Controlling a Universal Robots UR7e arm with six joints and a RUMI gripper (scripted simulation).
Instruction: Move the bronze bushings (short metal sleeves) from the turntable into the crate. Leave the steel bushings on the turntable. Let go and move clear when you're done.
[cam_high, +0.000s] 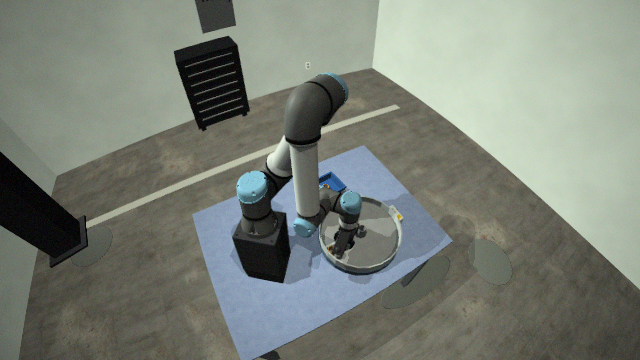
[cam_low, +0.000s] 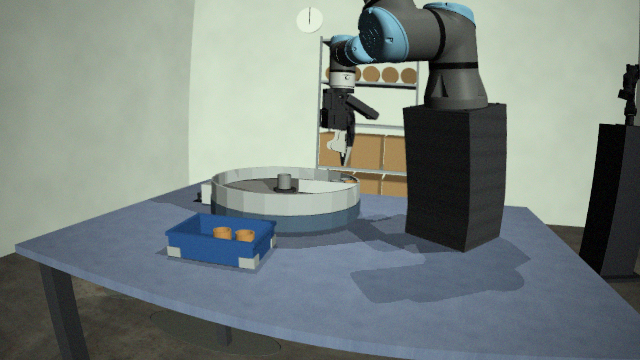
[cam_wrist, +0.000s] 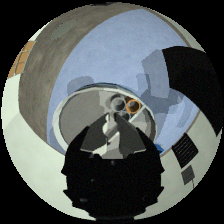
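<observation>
The round turntable (cam_high: 394, 248) (cam_low: 280, 202) (cam_wrist: 75, 95) has a pale rim and stands on the blue table. In the wrist view a bronze bushing (cam_wrist: 133, 105) stands on it next to a steel bushing (cam_wrist: 117, 103), just beyond my fingertips. A steel bushing (cam_low: 284, 181) also shows in the exterior view. My gripper (cam_high: 342, 248) (cam_low: 345, 150) (cam_wrist: 116, 125) is shut and empty. It hangs well above the turntable's far side. The blue crate (cam_low: 200, 245) (cam_high: 334, 180) beside the turntable holds two bronze bushings (cam_low: 222, 232) (cam_low: 245, 235).
The arm's black pedestal (cam_low: 452, 175) (cam_high: 262, 250) stands on the table beside the turntable. A shelf with boxes (cam_low: 380, 150) stands behind the table. A black drawer cabinet (cam_high: 212, 80) stands at the far wall.
</observation>
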